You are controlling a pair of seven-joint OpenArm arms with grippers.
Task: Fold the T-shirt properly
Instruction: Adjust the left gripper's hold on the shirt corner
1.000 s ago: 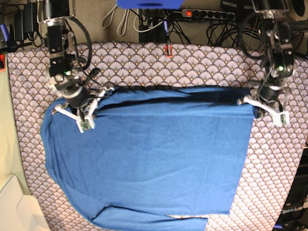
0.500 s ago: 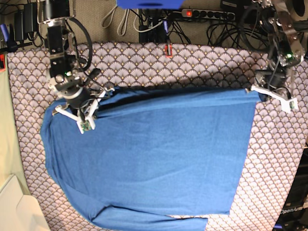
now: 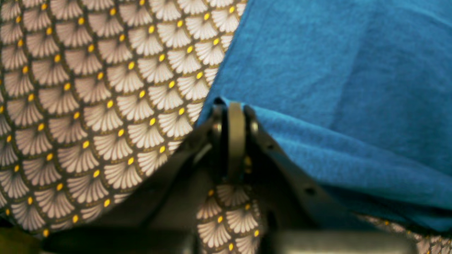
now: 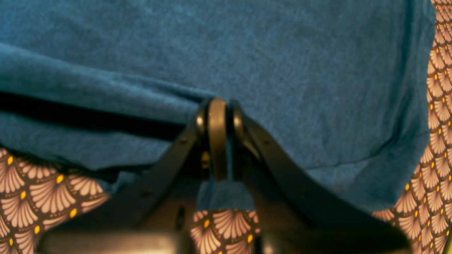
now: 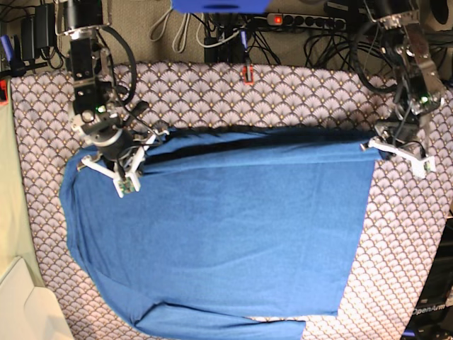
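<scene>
The blue T-shirt (image 5: 219, 227) lies spread over the patterned table, its far edge lifted into a taut fold between both arms. My right gripper (image 5: 144, 144) is shut on that fold at the base view's left. In the right wrist view, the right gripper (image 4: 219, 109) has its fingertips pinched on a ridge of the T-shirt (image 4: 247, 46). My left gripper (image 5: 373, 143) is shut on the shirt's far right corner. The left wrist view shows the left gripper (image 3: 235, 113) clamped on the corner of the T-shirt (image 3: 335, 70), just above the cloth.
The fan-patterned tablecloth (image 5: 297, 99) covers the table. Cables and a power strip (image 5: 304, 21) run behind the back edge, beside a small red item (image 5: 248, 73). A cream box (image 5: 25, 312) sits at the front left corner.
The left gripper carried the shirt's corner away from me and outward, then settled slightly back, pulling the far edge straighter. The right gripper has hardly moved.
</scene>
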